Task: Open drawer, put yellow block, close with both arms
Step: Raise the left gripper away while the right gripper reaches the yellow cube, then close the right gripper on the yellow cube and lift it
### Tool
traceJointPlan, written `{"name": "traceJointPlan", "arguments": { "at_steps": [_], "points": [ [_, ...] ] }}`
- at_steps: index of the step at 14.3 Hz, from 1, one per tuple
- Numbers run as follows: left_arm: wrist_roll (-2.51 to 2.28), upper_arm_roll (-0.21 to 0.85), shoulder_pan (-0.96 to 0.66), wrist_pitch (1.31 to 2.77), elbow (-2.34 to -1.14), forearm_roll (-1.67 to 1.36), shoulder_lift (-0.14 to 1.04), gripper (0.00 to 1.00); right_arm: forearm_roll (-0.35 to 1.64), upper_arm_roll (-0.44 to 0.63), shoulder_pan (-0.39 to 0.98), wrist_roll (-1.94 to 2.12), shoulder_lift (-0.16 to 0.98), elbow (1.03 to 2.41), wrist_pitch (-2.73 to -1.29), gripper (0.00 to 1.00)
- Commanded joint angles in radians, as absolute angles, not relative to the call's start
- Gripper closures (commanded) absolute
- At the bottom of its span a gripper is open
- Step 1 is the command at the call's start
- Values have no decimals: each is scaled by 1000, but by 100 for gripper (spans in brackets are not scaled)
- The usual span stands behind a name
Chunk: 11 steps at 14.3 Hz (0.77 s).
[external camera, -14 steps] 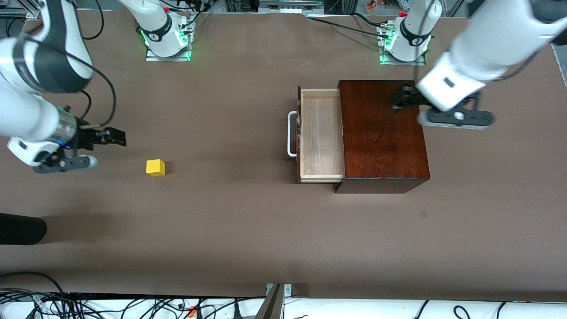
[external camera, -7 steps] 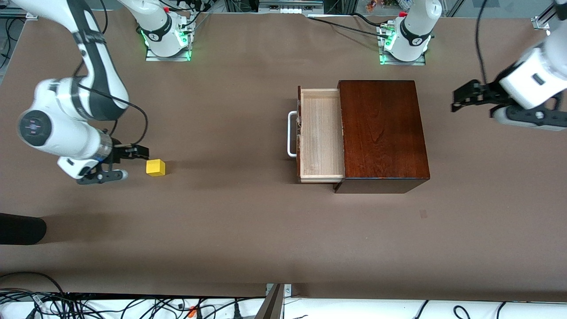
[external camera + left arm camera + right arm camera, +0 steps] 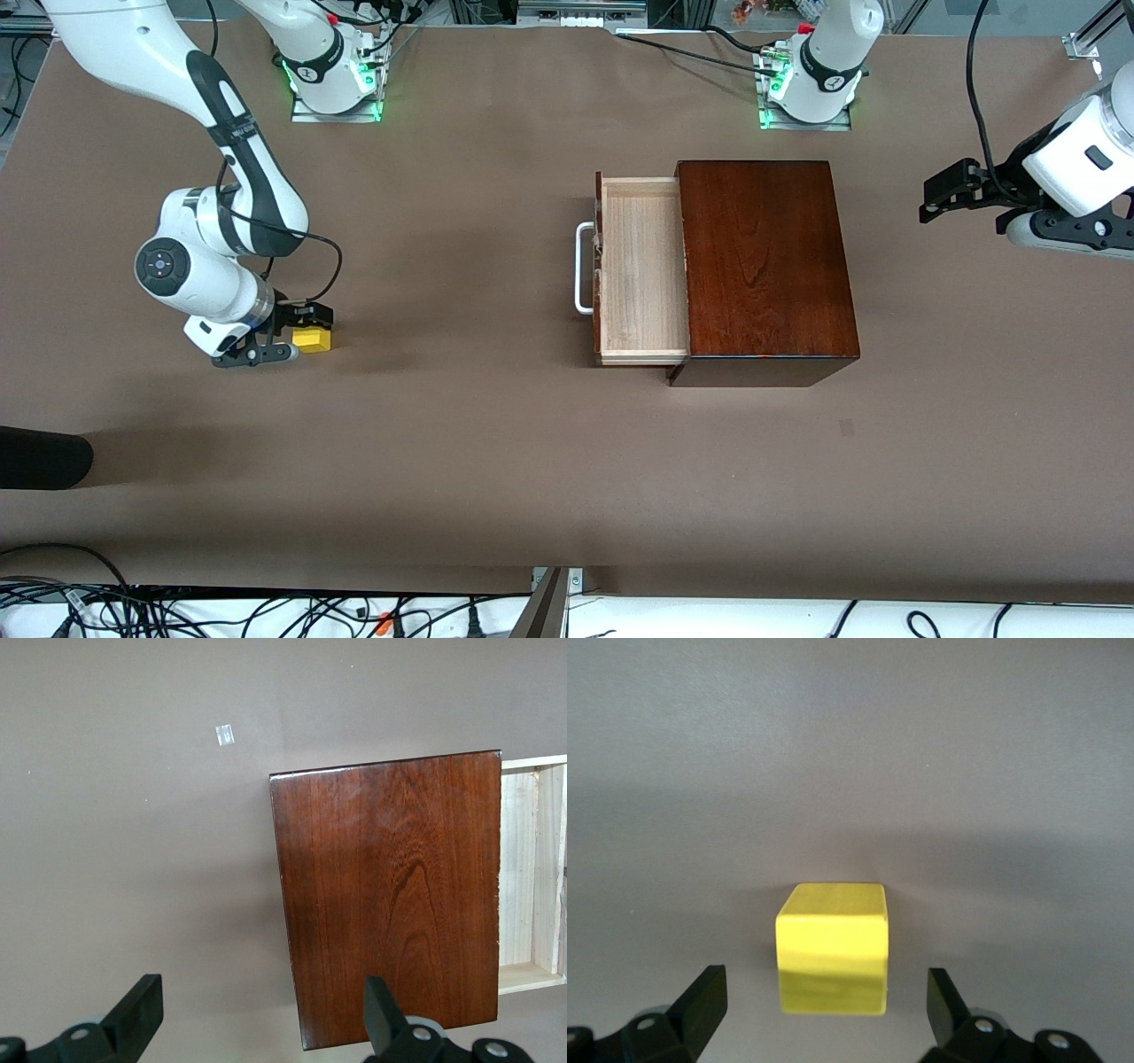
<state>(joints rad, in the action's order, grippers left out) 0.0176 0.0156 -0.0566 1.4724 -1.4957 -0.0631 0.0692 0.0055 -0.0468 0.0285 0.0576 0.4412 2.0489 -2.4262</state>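
While the yellow block (image 3: 314,338) sits flat on the brown desk (image 3: 461,443) toward my right arm's end, my right gripper (image 3: 306,319) is down low at it, overlapping its top edge in the front view. Seen from my right wrist, the yellow block (image 3: 831,948) lies centred in the gap between my two fingers (image 3: 700,1001), which stand spread wide with bare desk showing on each side of the cube; neither finger touches it and I hold nothing there.

Well apart from the block, toward my left arm's end, the drawer (image 3: 642,266) stands pulled out of the dark wooden box (image 3: 766,266), its pale tray showing nothing inside and its white handle (image 3: 582,268) facing the block's end of the desk.

My left gripper (image 3: 943,190) waits up in the air over bare desk past the box's closed end, close to the desk's edge. From my left wrist, its fingers (image 3: 137,1014) are spread wide and hold nothing, with the box (image 3: 390,895) and a strip of the open drawer (image 3: 532,868) below them.
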Motion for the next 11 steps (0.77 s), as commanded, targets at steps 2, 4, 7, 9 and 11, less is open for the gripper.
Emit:
{"name": "traceJointPlan", "arguments": {
  "at_steps": [2, 4, 7, 9, 11],
  "points": [
    [25, 11, -66, 1491, -1522, -17, 48, 0, 18, -48, 25, 54, 445, 2065, -2451, 4],
    [25, 12, -66, 1491, -1522, 12, 48, 0, 17, -48, 25, 54, 448, 2063, -2453, 10],
    [25, 11, -54, 1489, -1516, 17, 48, 0, 17, -48, 25, 55, 457, 2060, -2461, 21],
    [26, 11, -54, 1488, -1517, 17, 46, 0, 17, -48, 25, 57, 457, 2060, -2460, 30],
    [26, 12, -54, 1488, -1520, 17, 48, 0, 17, -48, 25, 60, 457, 2060, -2459, 40]
  ]
}}
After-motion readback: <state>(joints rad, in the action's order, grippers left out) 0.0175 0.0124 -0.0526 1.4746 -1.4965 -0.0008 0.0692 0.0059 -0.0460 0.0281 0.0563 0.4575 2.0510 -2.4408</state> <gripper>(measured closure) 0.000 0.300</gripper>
